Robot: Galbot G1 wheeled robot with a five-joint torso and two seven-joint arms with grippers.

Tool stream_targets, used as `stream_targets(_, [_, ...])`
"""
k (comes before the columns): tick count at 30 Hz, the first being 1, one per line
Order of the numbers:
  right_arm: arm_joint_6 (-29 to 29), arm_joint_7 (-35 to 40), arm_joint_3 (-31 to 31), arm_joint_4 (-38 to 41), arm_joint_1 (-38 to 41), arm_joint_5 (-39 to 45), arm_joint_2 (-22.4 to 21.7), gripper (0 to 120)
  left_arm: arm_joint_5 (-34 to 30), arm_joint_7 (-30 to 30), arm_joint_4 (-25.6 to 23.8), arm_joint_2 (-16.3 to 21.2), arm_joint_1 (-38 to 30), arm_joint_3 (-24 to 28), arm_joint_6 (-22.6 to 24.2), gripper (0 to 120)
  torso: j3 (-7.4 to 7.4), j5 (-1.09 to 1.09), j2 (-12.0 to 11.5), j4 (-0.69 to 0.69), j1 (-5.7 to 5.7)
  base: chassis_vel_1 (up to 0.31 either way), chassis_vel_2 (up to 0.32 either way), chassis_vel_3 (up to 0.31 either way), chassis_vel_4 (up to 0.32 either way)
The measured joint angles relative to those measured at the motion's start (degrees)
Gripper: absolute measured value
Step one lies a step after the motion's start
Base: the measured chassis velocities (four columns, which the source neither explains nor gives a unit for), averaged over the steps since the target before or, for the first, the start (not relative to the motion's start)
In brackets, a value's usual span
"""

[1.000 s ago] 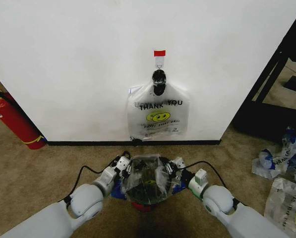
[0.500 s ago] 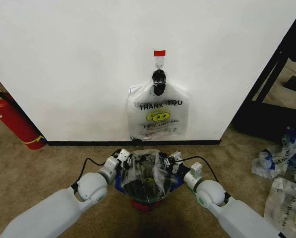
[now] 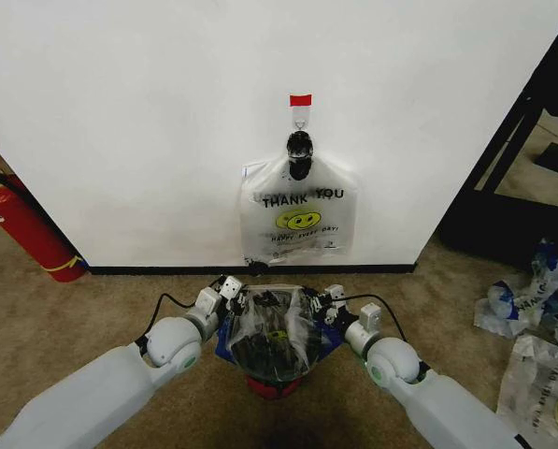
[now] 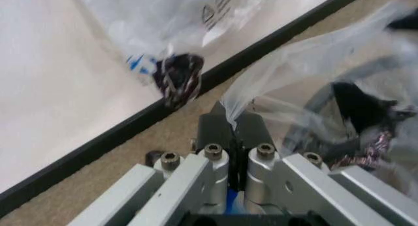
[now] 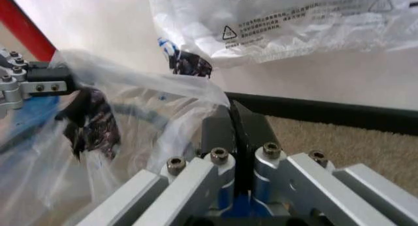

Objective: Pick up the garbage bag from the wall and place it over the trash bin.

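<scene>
A: What stands before the white wall (image 3: 120,122)?
B: The red trash bin (image 3: 275,354), with the garbage bag (image 3: 277,323) draped over its rim.
A: The grippers?
B: The left gripper (image 3: 230,297) and right gripper (image 3: 327,304) each pinch the bag's edge, one on either side.

**Garbage bag draped over trash bin, below the wall**

The garbage bag (image 3: 274,327) is seen stretched over the top of the trash bin (image 3: 271,385): thin, translucent, crinkled plastic with blue patches at both sides and a small yellow mark near the middle. The bin's dark inside is visible through the film. The bag's edge is drawn taut on the left and right sides. Of the bin, only a red base is exposed beneath the plastic, set on tan carpet. The wall (image 3: 148,131) stands just behind: plain white, black baseboard along the floor, a small hook under a red tape strip directly above the bin.
</scene>
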Motion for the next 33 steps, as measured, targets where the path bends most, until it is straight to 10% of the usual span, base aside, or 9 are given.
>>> stream_targets(14, [-0.76,0.49,1.01,-0.82,-1.75,1.48,-0.25,0,-13.06,-0.46,4.04,-0.41,-4.84,1.18,7.52,0,-0.02,-0.03,0.02,-0.01,-0.01,0.0,0.0,0.0,0.0])
stream_targets(33, [-4.49,3.01,1.62,0.04,-1.96,6.79,0.42,0,-13.89,1.47,7.3,0.75,-6.39,3.77,7.47,0,-0.02,-0.03,0.02,-0.01,-0.01,0.0,0.0,0.0,0.0])
